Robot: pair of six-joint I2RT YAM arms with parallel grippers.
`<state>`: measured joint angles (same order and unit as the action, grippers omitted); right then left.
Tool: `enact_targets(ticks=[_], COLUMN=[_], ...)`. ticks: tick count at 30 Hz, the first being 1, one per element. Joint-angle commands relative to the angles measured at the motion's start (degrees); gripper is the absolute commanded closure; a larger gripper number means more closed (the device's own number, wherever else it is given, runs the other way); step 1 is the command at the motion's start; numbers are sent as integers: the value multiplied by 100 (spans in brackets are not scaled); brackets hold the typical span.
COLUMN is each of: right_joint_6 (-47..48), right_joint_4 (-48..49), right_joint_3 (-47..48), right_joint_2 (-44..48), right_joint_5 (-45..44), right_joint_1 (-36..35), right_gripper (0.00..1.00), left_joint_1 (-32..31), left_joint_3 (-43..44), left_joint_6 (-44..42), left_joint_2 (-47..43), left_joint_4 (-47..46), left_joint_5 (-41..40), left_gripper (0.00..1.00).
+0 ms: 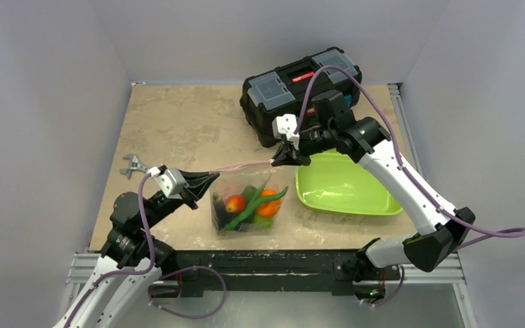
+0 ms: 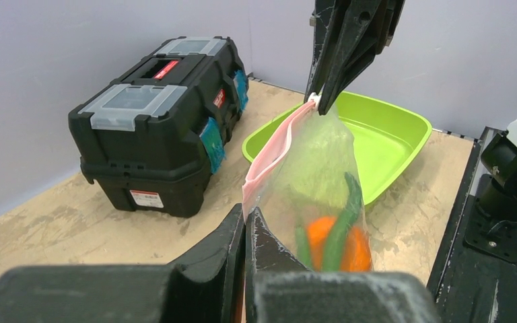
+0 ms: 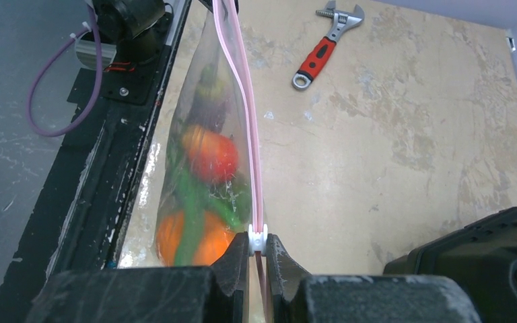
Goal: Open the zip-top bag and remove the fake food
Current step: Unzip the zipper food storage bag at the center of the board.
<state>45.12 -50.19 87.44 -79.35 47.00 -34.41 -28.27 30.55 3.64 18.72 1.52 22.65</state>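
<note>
— Pinching looks solid: right gripper is clamped on the white slider at one end of the pink zip strip, and left gripper is clamped on the strip's other end.
— Bag position?
— zip-top bag is strung between them, strip taut, seal looks closed. Bottom seems to hang above the table near its front edge, with the fake food piled low inside.
— So drag the slider?
— Yes. Run it straight along the strip toward the left gripper, left as anchor. Keep tension, since slack bunches film at the slider. Don't pull off-axis; thin plastic could tear or slip. Green tray is just beside.
</note>
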Motion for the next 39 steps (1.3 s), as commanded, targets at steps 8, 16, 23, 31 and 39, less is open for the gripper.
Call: enact_targets(ticks=[8,16,23,31,39], right_joint_6=[255,320,387,479,595], right_joint_4=[-354,-407,-459,-547,-627], right_joint_3=[-90,-106,-112,-198,-424], right_joint_2=[251,280,288,388,592], right_joint_5=[-290,-287,-311,-451,-656], right_joint_1=[247,304,356,481,739], right_gripper=[100,100,100,100,100], left_joint_1=[24,27,31,28,28], left_joint_3=[352,355,365,406,507], left_joint_6=[-211,-234,-258,-323,-339], left_joint_2=[-140,-165,-158,-260,-321], left_joint_4=[-181,-161,-165,78,188], left_joint_5=[-293,-300,-318,-437,-536], left_gripper=[100,100,100,100,100])
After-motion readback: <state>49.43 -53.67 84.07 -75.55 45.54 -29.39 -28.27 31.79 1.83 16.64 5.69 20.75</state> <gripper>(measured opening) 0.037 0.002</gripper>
